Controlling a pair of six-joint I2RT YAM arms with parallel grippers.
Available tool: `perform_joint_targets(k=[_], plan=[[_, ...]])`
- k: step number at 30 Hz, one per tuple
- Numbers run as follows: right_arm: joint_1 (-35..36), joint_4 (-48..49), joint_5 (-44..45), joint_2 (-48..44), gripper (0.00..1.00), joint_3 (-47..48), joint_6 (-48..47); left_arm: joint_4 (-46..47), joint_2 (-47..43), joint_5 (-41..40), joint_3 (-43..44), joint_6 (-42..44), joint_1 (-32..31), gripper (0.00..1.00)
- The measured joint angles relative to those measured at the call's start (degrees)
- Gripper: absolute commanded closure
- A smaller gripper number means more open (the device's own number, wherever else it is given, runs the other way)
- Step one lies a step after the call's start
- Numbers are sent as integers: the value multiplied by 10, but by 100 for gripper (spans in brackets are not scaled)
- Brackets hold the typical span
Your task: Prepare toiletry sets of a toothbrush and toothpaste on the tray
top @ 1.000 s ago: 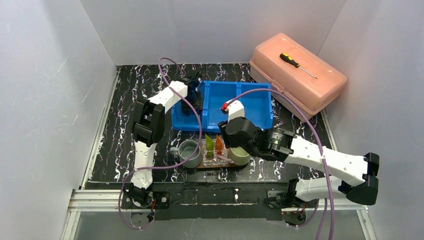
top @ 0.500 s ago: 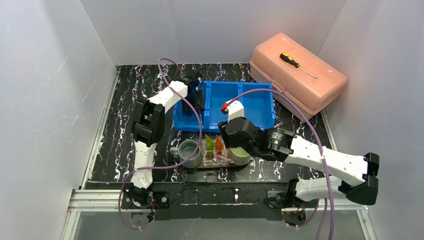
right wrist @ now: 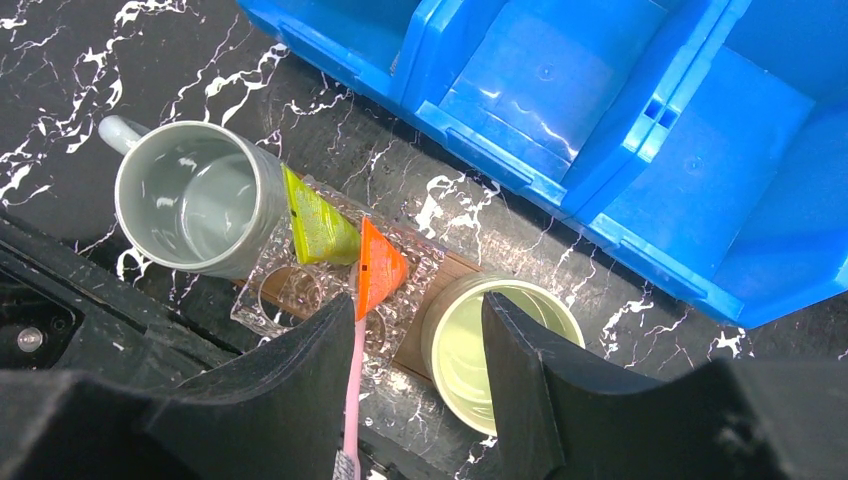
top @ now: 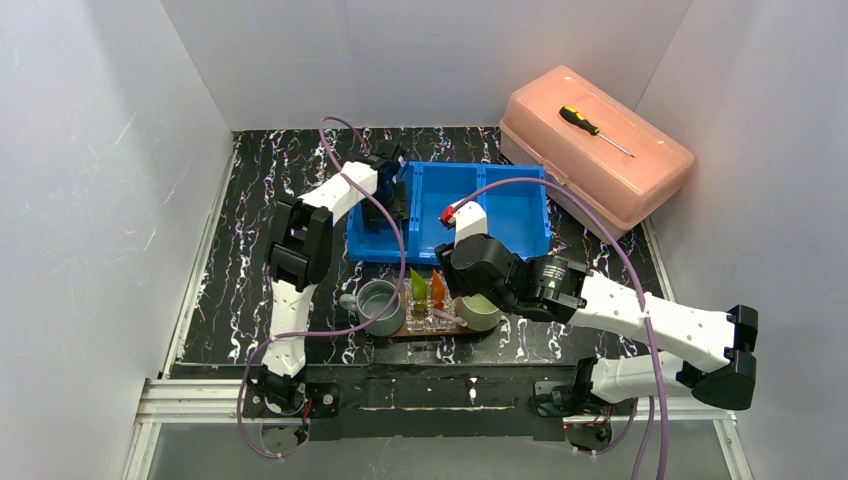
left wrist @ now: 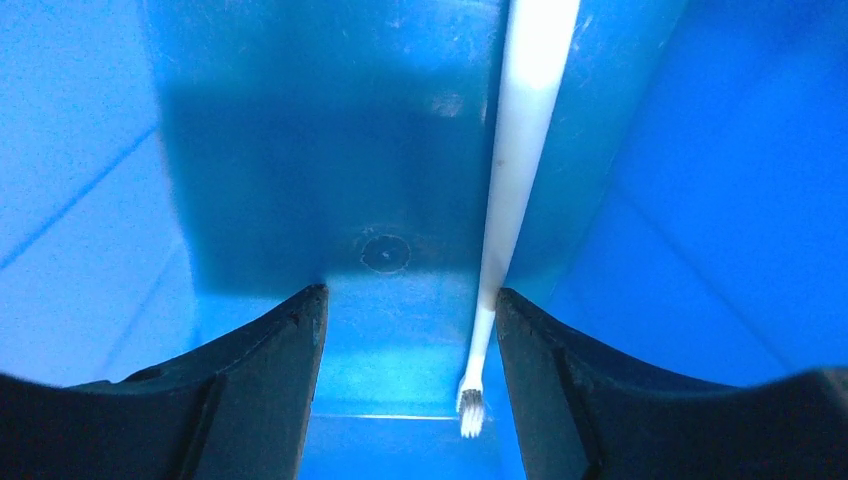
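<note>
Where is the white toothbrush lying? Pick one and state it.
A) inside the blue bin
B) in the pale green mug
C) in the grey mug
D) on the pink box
A: the left wrist view shows the white toothbrush lying on the floor of the blue bin, between the open fingers of the left tool.
</note>
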Motion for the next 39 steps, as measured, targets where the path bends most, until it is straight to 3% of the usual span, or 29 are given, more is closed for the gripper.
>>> perform_joint_targets(k=[4,26,30,39], plan=[[0,2,0,0,42,0,0,-10,5,-4,7,4,-1,51],[0,12,-15,6,44,0,8,-17,1,-27,-4,19,-3,89],[0,12,-17,6,44,-1,14,-14,-6,-27,-15,19,-3,100],[0,12,-19,0,44,-10,18,4,-32,-27,-56,25,-3,100]])
